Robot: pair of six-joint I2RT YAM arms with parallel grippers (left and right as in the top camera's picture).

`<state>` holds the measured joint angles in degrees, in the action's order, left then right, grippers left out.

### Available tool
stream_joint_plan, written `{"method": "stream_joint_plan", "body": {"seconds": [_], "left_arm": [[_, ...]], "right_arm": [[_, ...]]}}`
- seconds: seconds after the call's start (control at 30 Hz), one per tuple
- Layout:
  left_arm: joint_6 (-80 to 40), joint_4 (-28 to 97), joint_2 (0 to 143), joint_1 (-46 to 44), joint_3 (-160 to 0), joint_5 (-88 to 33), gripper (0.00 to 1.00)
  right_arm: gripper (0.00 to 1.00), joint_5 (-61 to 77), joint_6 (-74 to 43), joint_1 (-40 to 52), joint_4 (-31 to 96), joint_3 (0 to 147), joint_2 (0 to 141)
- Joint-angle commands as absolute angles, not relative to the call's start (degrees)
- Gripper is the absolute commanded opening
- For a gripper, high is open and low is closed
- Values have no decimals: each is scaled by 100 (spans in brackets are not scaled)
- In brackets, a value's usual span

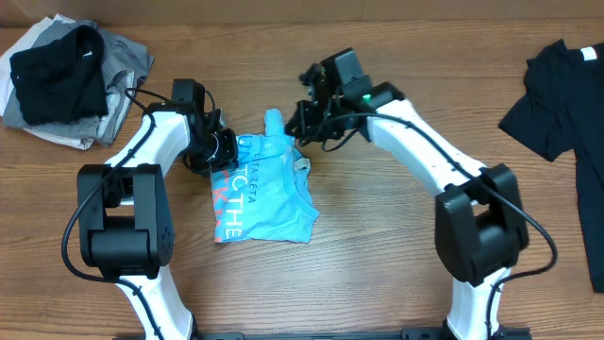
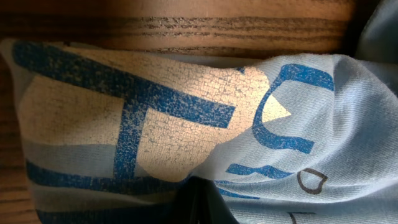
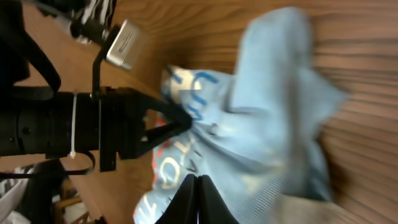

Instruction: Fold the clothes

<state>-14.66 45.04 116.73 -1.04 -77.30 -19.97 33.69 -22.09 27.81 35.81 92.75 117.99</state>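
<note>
As left hand [image 1: 225,149] pinch, right hand [image 1: 300,120] empty, T-shirt [image 1: 269,194] bunched

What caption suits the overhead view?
Left gripper pinches the light blue T-shirt on the wooden table.

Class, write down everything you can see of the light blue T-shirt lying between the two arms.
The light blue T-shirt looks like soft, thin knit, crumpled and partly folded into a rough bundle on the wooden table. It carries a cracked white print with blue letters, plus white and pink lettering along the edge nearest the left arm. Its far end bunches into a narrow point. The left fingers pinch its upper left edge; the right fingers are shut on nothing above its upper right.
</note>
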Motion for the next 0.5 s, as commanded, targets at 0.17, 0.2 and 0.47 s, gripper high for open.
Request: {"method": "stream_joint_plan", "body": {"seconds": [0.17, 0.2, 0.47], "left_arm": [[-1413, 4591, 11926, -8, -7625, -1509, 4], [-1406, 4602, 11926, -8, -7625, -1503, 4], [-1282, 4628, 11926, 3, -7625, -1356, 4]], "right_arm": [[4, 3092, -2729, 3221, 3280, 9386, 12444], [4, 3002, -2727, 3229, 3291, 9382, 12475], [4, 2814, -2727, 3020, 3350, 9378, 12995]]}}
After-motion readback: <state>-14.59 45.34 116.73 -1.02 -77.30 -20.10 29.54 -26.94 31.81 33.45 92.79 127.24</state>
